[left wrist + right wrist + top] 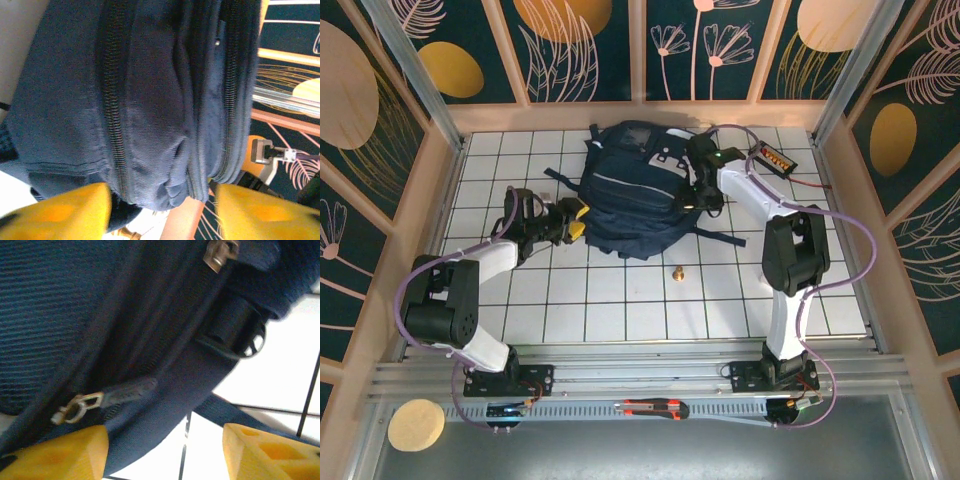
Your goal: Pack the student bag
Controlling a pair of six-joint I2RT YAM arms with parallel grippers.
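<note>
Centrally, student bag (625, 195), brass piece (677, 272) near it, cutter (655, 408) on rail (580, 411).

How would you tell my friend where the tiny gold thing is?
Find the big dark blue backpack on the white tiled table. Just below it in the overhead view sits a tiny gold thing, alone on a tile. Nothing else on the tiles is that small and gold.
</note>
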